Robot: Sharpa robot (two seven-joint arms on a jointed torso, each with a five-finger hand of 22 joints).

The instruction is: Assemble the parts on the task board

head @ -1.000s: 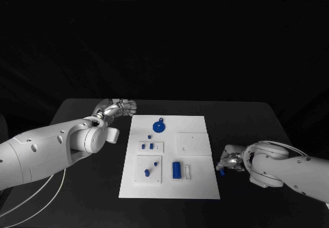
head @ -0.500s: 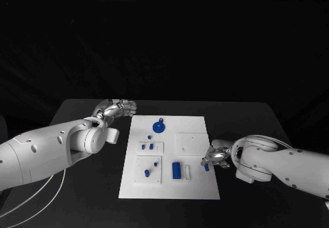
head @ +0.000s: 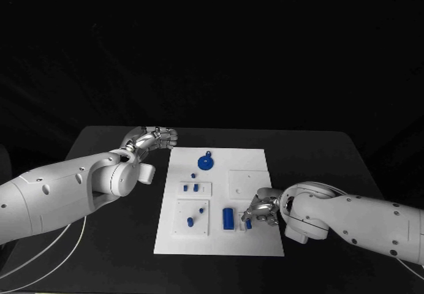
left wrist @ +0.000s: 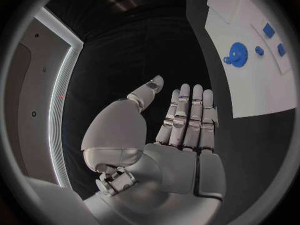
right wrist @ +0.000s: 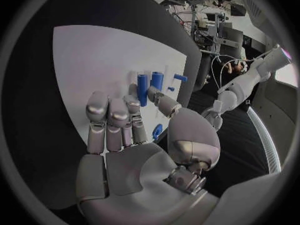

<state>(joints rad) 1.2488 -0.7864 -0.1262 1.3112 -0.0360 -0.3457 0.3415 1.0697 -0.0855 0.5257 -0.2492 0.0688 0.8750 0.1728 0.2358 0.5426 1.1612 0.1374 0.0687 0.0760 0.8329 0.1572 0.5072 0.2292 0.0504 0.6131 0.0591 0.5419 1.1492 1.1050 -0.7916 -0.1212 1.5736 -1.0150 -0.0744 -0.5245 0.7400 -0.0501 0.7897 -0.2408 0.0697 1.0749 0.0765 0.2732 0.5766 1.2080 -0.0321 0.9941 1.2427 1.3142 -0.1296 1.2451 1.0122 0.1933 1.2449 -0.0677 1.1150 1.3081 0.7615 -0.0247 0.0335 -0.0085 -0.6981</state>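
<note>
Lower right of the task board [head: 252, 245]: right hand [head: 261, 210] pinching a small blue part [head: 248, 224], beside the blue cylinder [head: 228, 218]. Maybe slipping from a loose pinch. Left hand [head: 150, 139] resting open, upper left.

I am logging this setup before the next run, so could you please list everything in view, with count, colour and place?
Table: one, black, under everything.
Task board: one, white, middle of the table.
Round part: one, blue, far end of the board.
Small parts: two, blue, side by side on a small raised plate, mid-board on the robot's left side.
Small pieces: two or three, blue, on the near left raised plate.
Cylinder part: one, blue, near middle of the board.
Small held part: one, blue, pinched in the right hand beside the cylinder.
Left hand: silver, holds nothing, by the board's far left corner.
Right hand: silver, over the board's near right area.
</note>
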